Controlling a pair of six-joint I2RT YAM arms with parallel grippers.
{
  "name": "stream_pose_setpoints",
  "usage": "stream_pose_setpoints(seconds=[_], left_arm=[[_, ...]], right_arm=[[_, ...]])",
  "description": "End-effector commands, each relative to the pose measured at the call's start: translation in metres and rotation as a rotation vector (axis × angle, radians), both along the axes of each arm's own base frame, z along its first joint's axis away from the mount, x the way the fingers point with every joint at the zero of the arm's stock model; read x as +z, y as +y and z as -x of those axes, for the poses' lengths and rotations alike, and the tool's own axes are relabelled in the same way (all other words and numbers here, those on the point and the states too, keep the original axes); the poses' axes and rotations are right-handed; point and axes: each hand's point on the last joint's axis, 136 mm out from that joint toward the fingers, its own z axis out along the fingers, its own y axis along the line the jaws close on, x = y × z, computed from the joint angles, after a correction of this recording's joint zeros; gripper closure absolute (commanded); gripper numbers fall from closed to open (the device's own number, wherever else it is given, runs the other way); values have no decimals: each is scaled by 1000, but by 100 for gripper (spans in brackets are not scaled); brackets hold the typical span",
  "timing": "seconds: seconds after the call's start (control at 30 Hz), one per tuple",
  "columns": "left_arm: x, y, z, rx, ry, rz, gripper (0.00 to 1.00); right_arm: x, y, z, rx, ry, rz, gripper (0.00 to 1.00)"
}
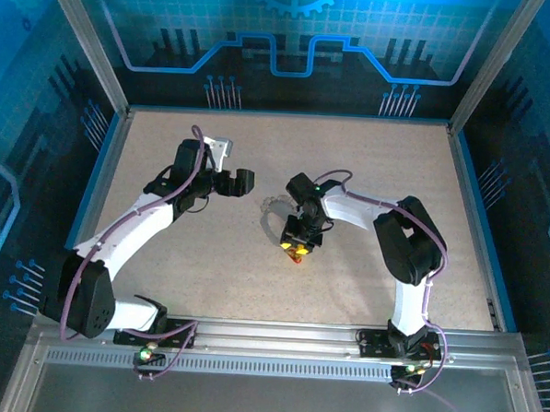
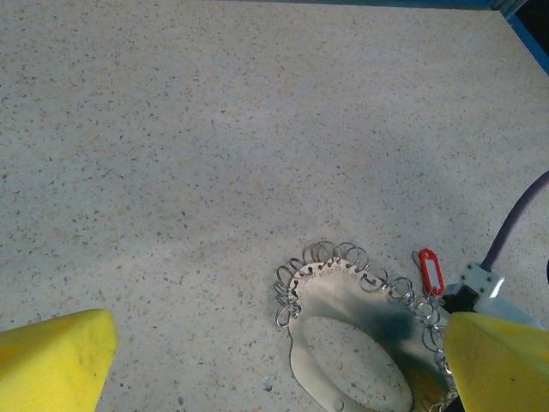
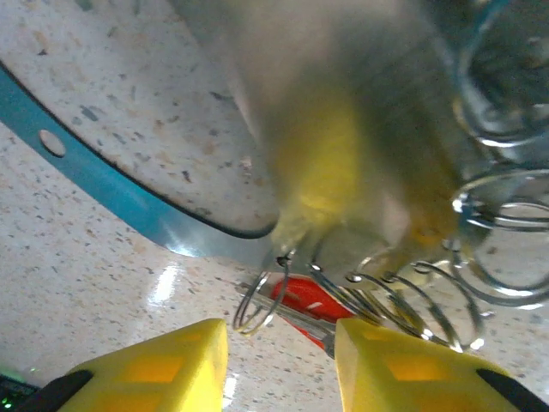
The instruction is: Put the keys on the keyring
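Now threading: right gripper (image 3: pixel 281 343) fingers narrowly apart at red key (image 3: pixel 300 300), grip unclear. Keyring (image 2: pixel 339 287) mid-table, touching key. Left gripper (image 2: pixel 279 343) wide open, empty, high up, left of keyring; should pin keyring steady.

Left wrist view, bottom edge: cut off there, keyring (image 2: pixel 343 296); lower right part hidden behind yellow left gripper fingertips (image 2: pixel 497 360), themselves cropped by both lower corners.
Right wrist view, upper centre: badly blurred keyring (image 3: pixel 343 129), rim clear at left.
Lower centre: red key (image 3: pixel 302 300) partly masked by wire loops, blade unseen; hold by right gripper (image 3: pixel 281 354) impossible to judge.
Top view, centre: keyring (image 1: pixel 273 206) faint, too small for detail.
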Motion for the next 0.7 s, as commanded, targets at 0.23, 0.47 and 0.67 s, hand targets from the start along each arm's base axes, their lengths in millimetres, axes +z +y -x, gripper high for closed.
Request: stream_pose_setpoints(seconds=[0.23,0.47,0.67], left_arm=[[8,3,0,9,-38,0,1],[6,3,-1,10,-37,-6,1],[5,2,-2,12,-29,-4,1]], right_arm=[[4,-11,-6,-62,-23,83,67],[12,-6,-13,-108,-59,75,67],[3,7,-13,-115,-41,39,75]])
